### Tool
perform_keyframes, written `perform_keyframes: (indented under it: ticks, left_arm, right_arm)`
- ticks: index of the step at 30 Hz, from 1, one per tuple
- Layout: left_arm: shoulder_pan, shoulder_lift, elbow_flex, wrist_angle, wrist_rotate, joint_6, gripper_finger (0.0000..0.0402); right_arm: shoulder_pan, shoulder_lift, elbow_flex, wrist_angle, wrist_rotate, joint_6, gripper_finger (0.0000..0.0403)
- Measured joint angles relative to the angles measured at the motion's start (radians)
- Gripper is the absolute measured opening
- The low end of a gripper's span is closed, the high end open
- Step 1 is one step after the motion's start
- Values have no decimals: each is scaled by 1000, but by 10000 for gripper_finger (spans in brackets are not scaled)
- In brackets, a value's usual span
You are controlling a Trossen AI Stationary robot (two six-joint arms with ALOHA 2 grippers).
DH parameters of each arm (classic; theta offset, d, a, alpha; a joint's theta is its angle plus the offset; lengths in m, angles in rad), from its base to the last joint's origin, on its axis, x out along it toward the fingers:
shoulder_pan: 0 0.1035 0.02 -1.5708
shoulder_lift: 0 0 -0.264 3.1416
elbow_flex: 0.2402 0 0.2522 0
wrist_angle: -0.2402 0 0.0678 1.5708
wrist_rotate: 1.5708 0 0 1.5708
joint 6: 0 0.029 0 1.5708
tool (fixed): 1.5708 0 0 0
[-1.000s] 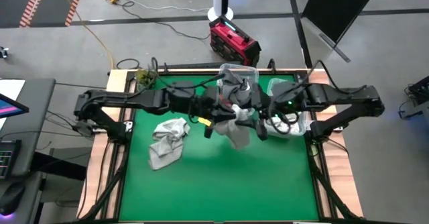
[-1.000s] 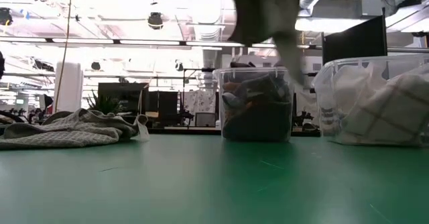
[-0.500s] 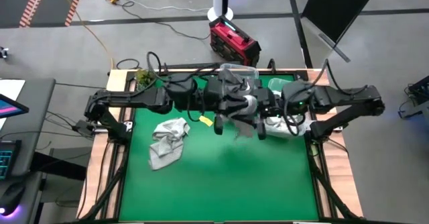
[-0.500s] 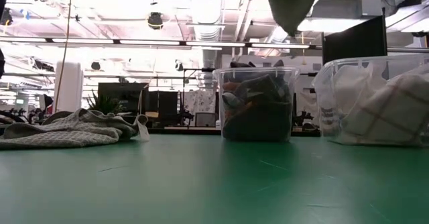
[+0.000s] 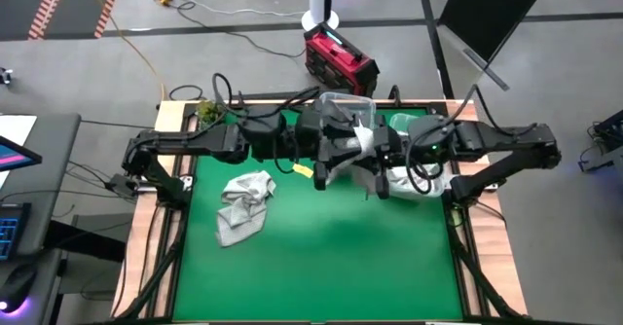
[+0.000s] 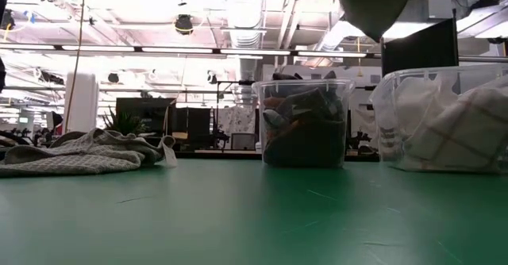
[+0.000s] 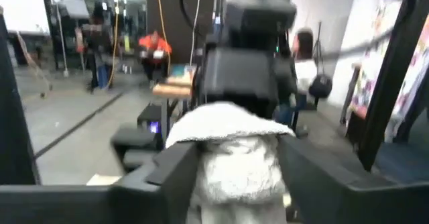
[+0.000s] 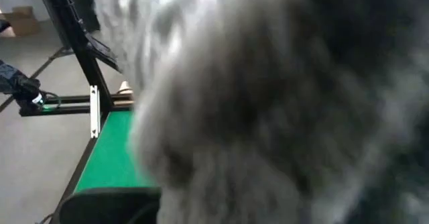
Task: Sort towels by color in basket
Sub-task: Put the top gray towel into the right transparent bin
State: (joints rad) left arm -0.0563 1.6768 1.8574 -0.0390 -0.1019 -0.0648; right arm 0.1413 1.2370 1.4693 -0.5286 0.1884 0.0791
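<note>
Both arms meet above the far middle of the desk (image 5: pixel 292 267), carrying a light grey towel (image 5: pixel 362 174) between them, well clear of the green surface. In the low view only its lower end (image 6: pixel 373 7) hangs into sight, above and a little to one side of the clear bin of dark cloths (image 6: pixel 304 122). It is held high, most likely so it can pass over a bin rim and drop in with cloths of like colour.

The left end effector (image 7: pixel 231 174) is opening around a bunch of the cloth, its fingers (image 7: pixel 171 180) standing on either side of it in the left wrist view. The right end effector (image 5: pixel 382 174) lies at the towel's other side; its wrist view is filled with grey pile, so I cannot tell how its fingers stand.

A second clear bin (image 6: pixel 444 118) at the far right corner holds white and red-checked towels. A light grey towel (image 5: pixel 243 206) lies crumpled toward the left edge, not yet sorted. Judging by this, the task is well along.
</note>
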Motion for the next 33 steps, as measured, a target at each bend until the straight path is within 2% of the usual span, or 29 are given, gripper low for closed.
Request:
perform_keyframes:
  ticks: [5,11,14,17,19,23,26,33]
  left_arm:
    - [2,-1,98,-236,-5,19,245]
    - [2,-2,225,-515,-35,21,253]
    - [2,-2,265,-605,-76,5,253]
    - [-2,-3,274,-624,-121,11,249]
    - [-11,-12,273,-639,-154,26,244]
    - [-33,-35,273,-656,-226,74,231]
    - [-38,-54,273,-672,-270,108,220]
    - [-23,-109,272,-773,-277,151,208]
  right_arm:
    - [-2,-91,0,-107,78,28,38]
    - [-55,-172,1,-422,200,139,38]
    - [-93,-179,-1,-556,349,216,38]
    - [-143,-177,-30,-683,547,404,38]
    - [-181,-174,-66,-754,592,531,38]
    - [-208,-173,-180,-800,597,761,40]
    - [-209,-173,-282,-806,604,998,44]
    - [-153,-170,-474,-803,596,1430,40]
